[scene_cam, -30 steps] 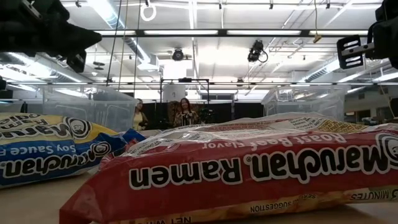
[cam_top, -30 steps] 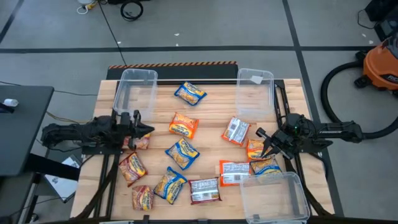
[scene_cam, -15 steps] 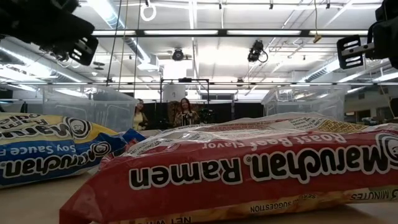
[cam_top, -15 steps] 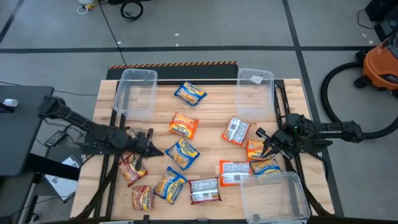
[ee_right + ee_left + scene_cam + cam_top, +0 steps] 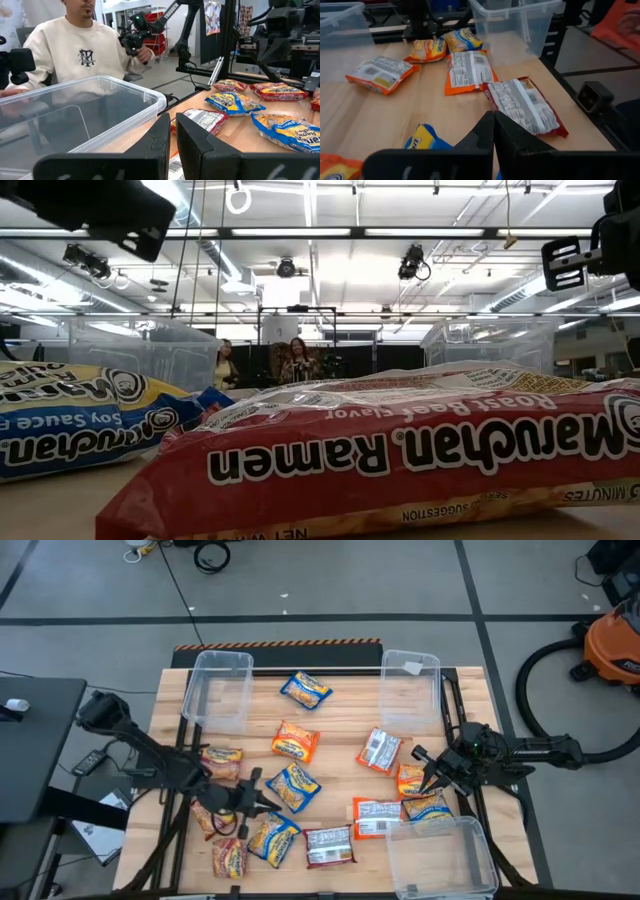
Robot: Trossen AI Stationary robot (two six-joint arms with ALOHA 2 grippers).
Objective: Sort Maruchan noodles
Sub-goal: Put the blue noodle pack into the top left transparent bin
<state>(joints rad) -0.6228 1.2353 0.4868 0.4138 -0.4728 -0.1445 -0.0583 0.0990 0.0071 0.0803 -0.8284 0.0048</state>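
Wood: the tabletop (image 5: 340, 720) is pale planks, with ramen packets scattered across it and three clear bins on it.
Left gripper: the left gripper (image 5: 262, 802) sits well above the table's near-left part, fingers pressed together with nothing between them, pointing toward 3 o'clock; in the left wrist view (image 5: 493, 131) the two dark fingers meet in a narrow line.
Under the left gripper: its tip lies between the blue-and-yellow packet (image 5: 294, 786) at the table's centre and a second blue-and-yellow packet (image 5: 272, 837) at 6 o'clock of that one; it touches neither.
Red packets: three lie at the near-left, the uppermost red packet (image 5: 221, 762) at 9 o'clock of the centre.
Right gripper: the right gripper (image 5: 424, 771) waits at the table's right edge, fingers nearly closed on nothing, above an orange packet (image 5: 411, 780).
Face-down packets: an orange-edged white-backed packet (image 5: 377, 817) and a red-edged one (image 5: 329, 846) lie near the front; another (image 5: 380, 750) lies right of centre.
Other noodles: an orange packet (image 5: 295, 741) and a blue one (image 5: 305, 690) toward 12 o'clock.
Bins: one far-left bin (image 5: 218, 688), one far-right bin (image 5: 410, 686), one near-right bin (image 5: 441, 857).
Person: seated at the table's near side in a cream sweatshirt (image 5: 85, 55).
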